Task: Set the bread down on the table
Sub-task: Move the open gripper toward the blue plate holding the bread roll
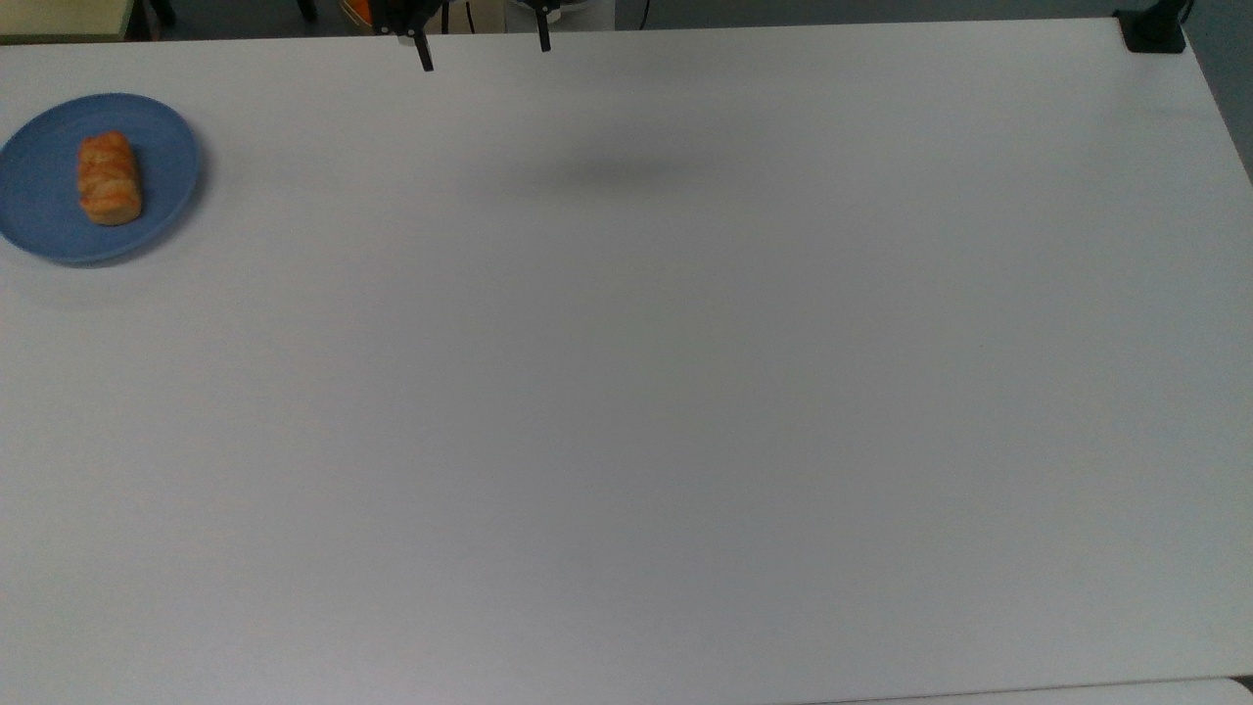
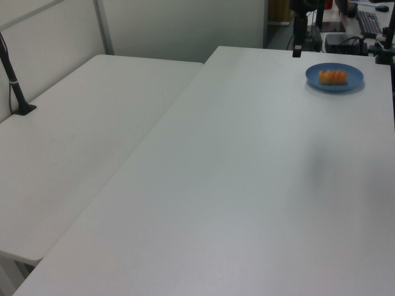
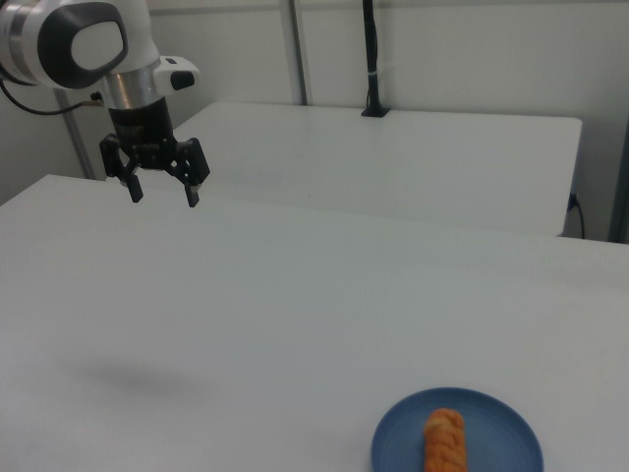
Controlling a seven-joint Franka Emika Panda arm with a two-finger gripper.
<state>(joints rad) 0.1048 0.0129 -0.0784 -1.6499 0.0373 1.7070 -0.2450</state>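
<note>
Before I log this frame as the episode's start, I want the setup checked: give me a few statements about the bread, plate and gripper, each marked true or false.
1. The bread lies on the blue plate. True.
2. The gripper is shut on the bread. False: it is open, holds nothing and hangs in the air far from the plate.
3. The plate sits near the top view's left edge of the table. True.
4. A second plate stands at the table's middle. False: just one plate is on it.
5. The bread already rests on the bare tabletop. False: it is on the plate.
</note>
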